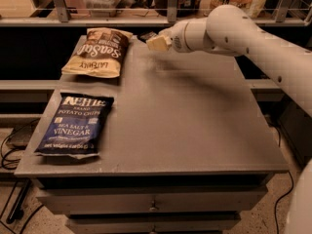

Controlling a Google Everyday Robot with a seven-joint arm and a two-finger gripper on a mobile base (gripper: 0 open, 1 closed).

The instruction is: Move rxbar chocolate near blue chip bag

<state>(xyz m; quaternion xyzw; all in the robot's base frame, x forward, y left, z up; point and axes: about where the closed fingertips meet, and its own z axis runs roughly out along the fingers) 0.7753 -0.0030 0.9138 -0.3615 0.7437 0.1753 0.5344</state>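
The rxbar chocolate (145,34) is a small dark wrapper held above the back of the grey table (195,130), partly hidden by my gripper. My gripper (157,43) is closed on the bar, just to its right and in front of it, with the white arm reaching in from the right. The blue chip bag (75,125) lies flat at the table's front left corner, far from the bar and the gripper.
A tan and brown chip bag (96,51) lies at the back left, just left of the bar. A shelf rail (122,19) with jars and containers runs behind the table. Drawers (153,204) sit under the tabletop. Cables lie on the floor at left.
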